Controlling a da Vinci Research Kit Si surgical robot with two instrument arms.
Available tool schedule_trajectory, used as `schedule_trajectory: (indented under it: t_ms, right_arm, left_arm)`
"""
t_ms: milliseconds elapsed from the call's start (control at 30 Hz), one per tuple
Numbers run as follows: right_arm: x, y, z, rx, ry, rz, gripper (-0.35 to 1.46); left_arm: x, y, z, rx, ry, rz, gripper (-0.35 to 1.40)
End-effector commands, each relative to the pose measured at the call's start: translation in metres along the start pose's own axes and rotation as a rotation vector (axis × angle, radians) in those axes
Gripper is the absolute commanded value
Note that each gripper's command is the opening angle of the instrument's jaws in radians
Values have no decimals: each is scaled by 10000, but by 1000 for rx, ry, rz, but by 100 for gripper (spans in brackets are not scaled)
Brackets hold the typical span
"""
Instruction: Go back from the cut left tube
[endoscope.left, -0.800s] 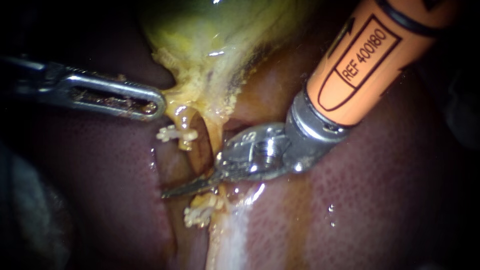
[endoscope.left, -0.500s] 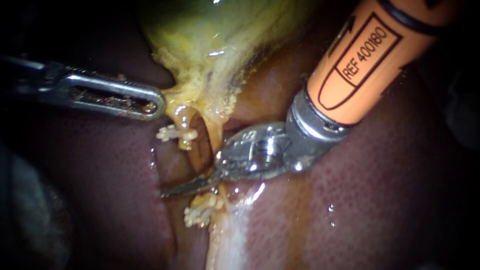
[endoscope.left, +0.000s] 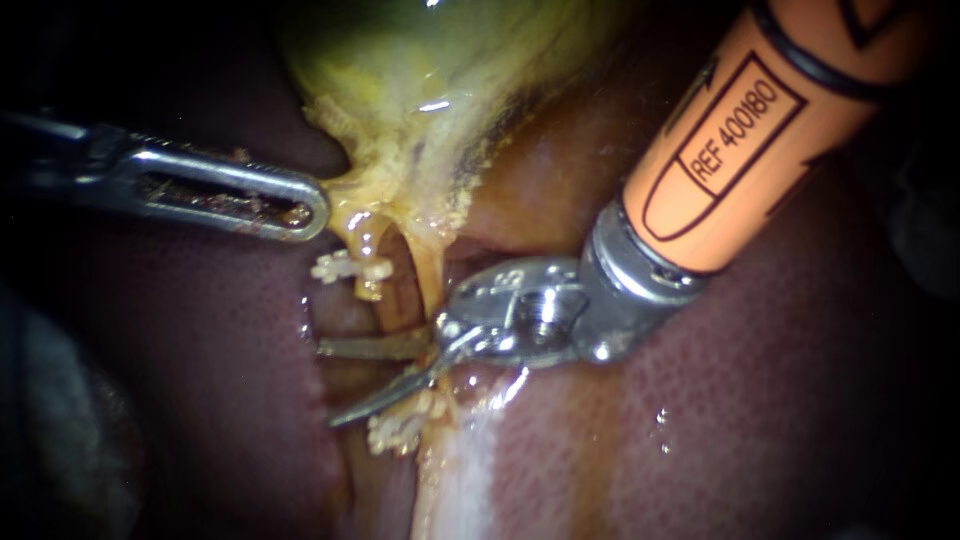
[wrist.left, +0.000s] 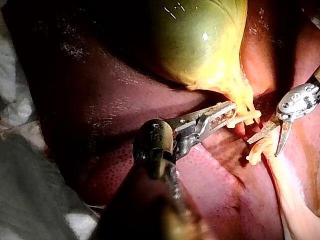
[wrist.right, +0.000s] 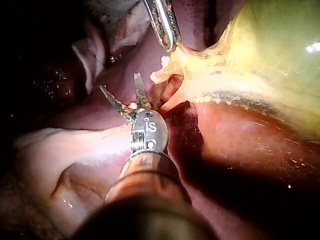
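Note:
My right instrument (endoscope.left: 326, 385) comes in from the upper right on an orange shaft. Its two thin blades stand open, and between them lies the gap in the cut left tube. The tube's upper stump (endoscope.left: 368, 245) hangs from the gallbladder's neck and carries a white clip (endoscope.left: 350, 267). A second white clip (endoscope.left: 398, 430) sits on the lower stump, just under the lower blade. Beside the stump an uncut tube (endoscope.left: 428, 272) runs down. My left instrument (endoscope.left: 300, 208) is shut on the yellow neck of the gallbladder (endoscope.left: 430, 80). The right wrist view shows the open blades (wrist.right: 120, 82) at the lower stump.
Dark red liver (endoscope.left: 200, 350) lies all around, with a pale wet band (endoscope.left: 460, 480) below the blades. In the left wrist view white gauze (wrist.left: 20, 100) lies beside the liver, far from the jaws (wrist.left: 220, 115), and the blades (wrist.left: 265, 146) stand apart over the lower clip.
The right instrument's blades, lying together before, have opened. Its orange shaft has shifted slightly to the right. The left instrument has not moved.

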Motion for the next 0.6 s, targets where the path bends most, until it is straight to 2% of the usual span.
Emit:
schedule_trajectory:
  t_ms: [33,100,167,467,600]
  right_arm:
    - [1,-2,-3,-33,-1,3,138]
    - [-1,-6,-11,-95,-7,-35,143]
    - [-2,-10,-21,-130,-22,-53,143]
    - [-9,-17,-99,-311,-155,-186,143]
    - [-19,-16,-133,-371,-199,-197,143]
  left_arm:
    - [0,-1,0,0,0,0,-35]
    - [0,-2,-1,-1,-1,0,-35]
    - [0,-4,-2,-2,-1,1,-35]
    - [2,-13,-6,3,2,2,-35]
    - [1,-13,-6,3,2,2,-35]
